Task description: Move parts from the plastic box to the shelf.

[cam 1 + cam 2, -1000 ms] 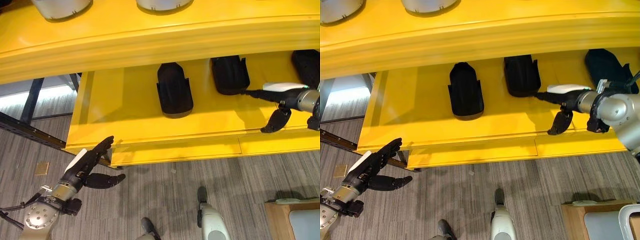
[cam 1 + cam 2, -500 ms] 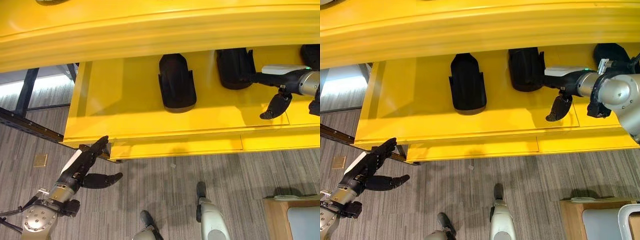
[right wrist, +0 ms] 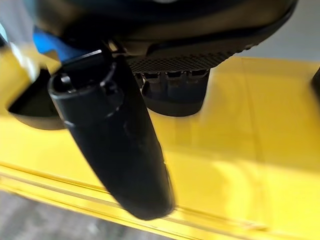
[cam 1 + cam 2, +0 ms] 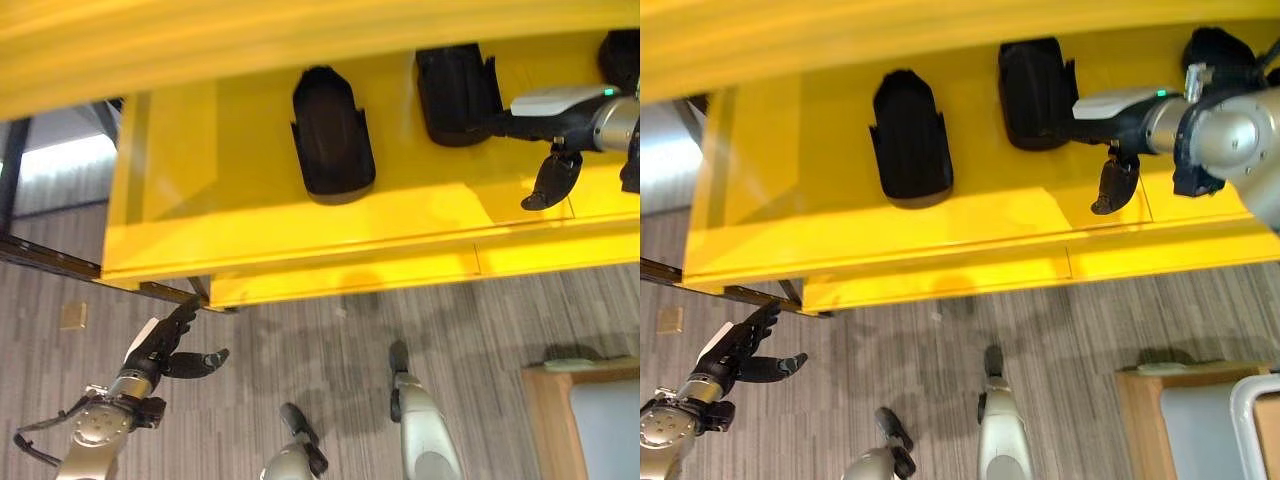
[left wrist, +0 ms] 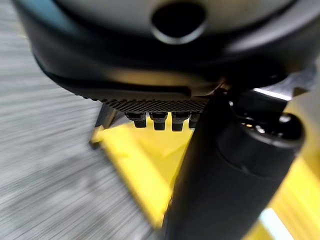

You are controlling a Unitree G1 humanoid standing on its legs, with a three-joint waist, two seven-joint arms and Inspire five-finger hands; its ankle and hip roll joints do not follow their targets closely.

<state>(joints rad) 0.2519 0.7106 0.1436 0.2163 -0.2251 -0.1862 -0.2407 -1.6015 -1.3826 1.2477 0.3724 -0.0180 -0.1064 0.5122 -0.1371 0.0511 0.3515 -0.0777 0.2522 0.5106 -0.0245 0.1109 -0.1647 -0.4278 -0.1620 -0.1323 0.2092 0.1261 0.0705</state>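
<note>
Three black parts show on the yellow shelf [image 4: 250, 190]: one part [image 4: 332, 135] lies toward the shelf's left half, a second part [image 4: 455, 80] lies to its right, and a third part [image 4: 1218, 50] sits at the far right edge, mostly hidden behind the right arm. The first two lie well apart from each other, each long and rounded at the near end.

The right hand [image 4: 545, 105] reaches over the shelf from the right. Its fingers [image 4: 495, 125] are stretched straight toward the second part and seem to touch that part's near right side, while the thumb [image 4: 548, 182] hangs down apart from them over bare shelf. The right wrist view shows the fingertips in a row against the dark part, not curled round it.

The left hand [image 4: 160, 352] hangs low over the grey striped floor [image 4: 350, 320], just below the shelf's front left corner. Its fingers are straight and loosely together, the thumb held out to the side, and it holds nothing.

A wooden-edged stand [image 4: 580, 420] with a pale top shows at the lower right.
</note>
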